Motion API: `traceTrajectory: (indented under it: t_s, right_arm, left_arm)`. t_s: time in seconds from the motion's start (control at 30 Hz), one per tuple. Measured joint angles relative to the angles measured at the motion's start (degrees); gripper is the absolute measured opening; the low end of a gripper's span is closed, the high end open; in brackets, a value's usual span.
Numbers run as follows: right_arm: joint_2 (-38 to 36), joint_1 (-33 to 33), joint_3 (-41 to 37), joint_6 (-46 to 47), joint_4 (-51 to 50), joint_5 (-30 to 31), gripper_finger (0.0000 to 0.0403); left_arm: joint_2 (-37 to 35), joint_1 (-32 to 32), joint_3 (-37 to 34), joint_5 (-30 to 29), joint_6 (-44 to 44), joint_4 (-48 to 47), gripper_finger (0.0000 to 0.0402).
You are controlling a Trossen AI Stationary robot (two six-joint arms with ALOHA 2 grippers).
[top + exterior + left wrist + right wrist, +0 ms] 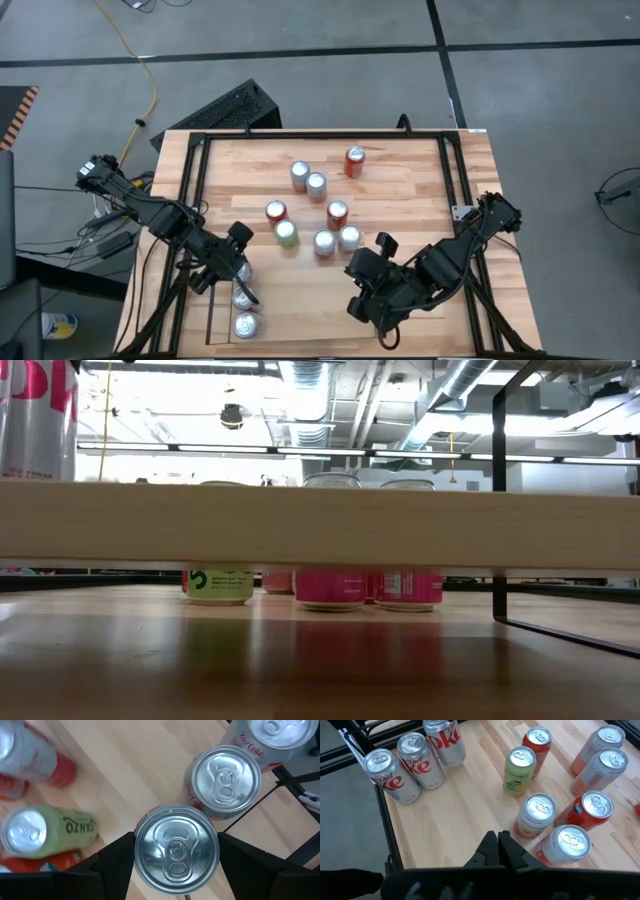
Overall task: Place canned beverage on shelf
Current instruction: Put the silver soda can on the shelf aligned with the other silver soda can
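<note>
1. Left claw point(175, 857) sits at the desk's point(400, 190) near-left corner, its fingers point(112, 857) spread either side of a silver Diet Coke can point(176, 849); whether they press it I cannot tell.
2. That can stands upright in the shelf point(190, 300), farthest of three in a row, with a second can point(226, 779) just beside it.
3. A loose cluster of cans point(316, 212) stands mid-desk.
4. Right claw point(498, 851) hangs over the near-right area, clenched and empty.
</note>
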Motion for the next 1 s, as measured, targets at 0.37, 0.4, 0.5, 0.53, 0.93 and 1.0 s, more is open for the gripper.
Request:
traceTrajectory:
  t_s: [0.37, 0.4, 0.5, 0.53, 0.93, 1.0]
  right_arm:
    - [0.0, 0.0, 0.0, -0.5, -1.1, 0.0, 0.0]
    - [0.0, 0.0, 0.0, -0.4, -1.3, 0.0, 0.0]
    - [0.0, -0.2, 0.0, -0.4, -2.1, 0.0, 0.0]
    - [0.0, -0.2, 0.0, -0.4, -2.2, 0.0, 0.0]
    - [0.0, -0.7, 0.0, -0.4, -3.9, 0.0, 0.0]
    - [0.0, -0.7, 0.0, -0.4, -4.3, 0.0, 0.0]
  left_arm:
    - [0.5, 0.0, 0.0, 2.0, 10.4, 0.1, 0.0249]
    - [0.5, 0.2, 0.0, 2.0, 11.1, 0.1, 0.0249]
    - [0.5, 1.0, 0.0, 2.6, 13.5, 0.2, 0.0249]
    - [0.5, 1.4, 0.0, 3.1, 13.8, 0.1, 0.0249]
    - [3.1, 4.2, 0.0, 9.3, 23.3, -0.6, 0.0249]
    - [4.1, 4.3, 0.0, 9.6, 25.7, -1.3, 0.0249]
